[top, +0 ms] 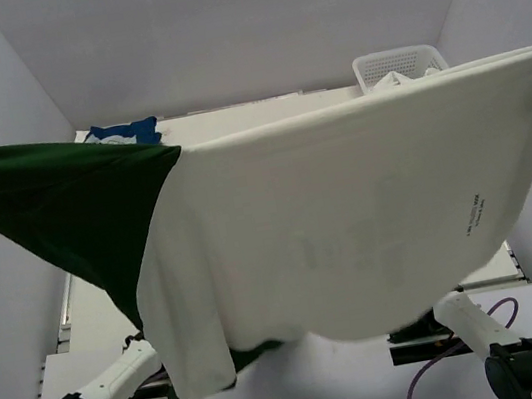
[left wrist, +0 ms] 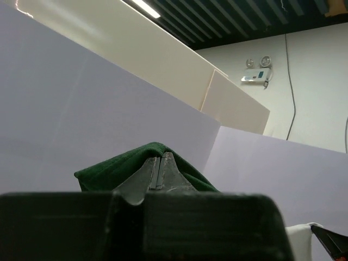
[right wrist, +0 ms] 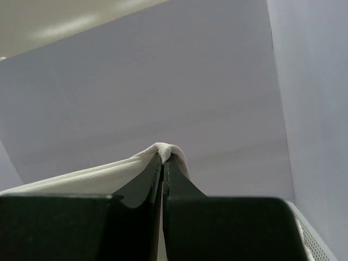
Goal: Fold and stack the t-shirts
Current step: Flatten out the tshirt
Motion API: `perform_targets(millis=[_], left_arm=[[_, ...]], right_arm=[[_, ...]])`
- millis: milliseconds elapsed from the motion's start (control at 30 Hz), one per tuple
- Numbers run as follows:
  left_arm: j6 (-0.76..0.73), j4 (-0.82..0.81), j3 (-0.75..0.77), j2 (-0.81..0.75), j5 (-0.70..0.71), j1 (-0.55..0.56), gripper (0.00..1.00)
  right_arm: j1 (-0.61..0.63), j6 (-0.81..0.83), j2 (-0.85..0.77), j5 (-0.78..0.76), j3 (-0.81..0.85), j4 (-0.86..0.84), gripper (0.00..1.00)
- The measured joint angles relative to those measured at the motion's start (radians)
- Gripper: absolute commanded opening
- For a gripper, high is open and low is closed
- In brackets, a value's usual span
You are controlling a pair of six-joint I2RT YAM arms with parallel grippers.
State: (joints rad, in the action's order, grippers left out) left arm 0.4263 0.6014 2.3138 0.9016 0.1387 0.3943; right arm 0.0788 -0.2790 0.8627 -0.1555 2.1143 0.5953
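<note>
1. Progress is judged as early. The white t-shirt point(top: 350, 217) with the dark green sleeve point(top: 44, 204) is held up in the air and spread wide across the top view, so no fold has been made in it yet.
2. No finished stack can be seen anywhere. The hanging shirt hides most of the tabletop point(top: 253, 115), so what lies under it cannot be told.
3. A blue-and-white shirt point(top: 124, 133) is spotted at the far left of the tabletop, bunched up and clearly not folded. A pink one cannot be made out at all.
4. Some white cloth pokes out of the basket point(top: 399, 62) at the far right. What it is cannot be told, tbh.
5. So pretty much everything is left: this shirt has to be laid flat and folded, then the others folded and stacked.
6. The left gripper point(left wrist: 161, 163) is seen in its wrist view clamped tight, with a hump of green cloth pinched between the fingertips. That puts it on the sleeve end.
7. The right gripper point(right wrist: 163, 160) is likewise clenched, with a small fold of white cloth nipped at the very tips and the fabric running off to the left.
8. The shirt is carried by these two pinches alone, well clear of the tabletop, sagging in the middle.
</note>
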Motion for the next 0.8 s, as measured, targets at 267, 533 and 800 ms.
perform_targets(millis=[267, 533, 800], left_arm=[[-0.084, -0.140, -0.130, 0.157, 0.174, 0.014, 0.00], [-0.201, -0.325, -0.436, 0.710, 0.374, -0.040, 0.12], [-0.219, -0.172, -0.387, 1.387, 0.305, -0.099, 1.00]], right_arm=[[0.000, -0.010, 0.015, 0.080, -0.382, -0.161, 0.00], [0.009, -0.086, 0.306, 0.191, -1.041, -0.409, 0.00], [0.037, -0.052, 0.720, 0.194, -1.090, -0.494, 0.90]])
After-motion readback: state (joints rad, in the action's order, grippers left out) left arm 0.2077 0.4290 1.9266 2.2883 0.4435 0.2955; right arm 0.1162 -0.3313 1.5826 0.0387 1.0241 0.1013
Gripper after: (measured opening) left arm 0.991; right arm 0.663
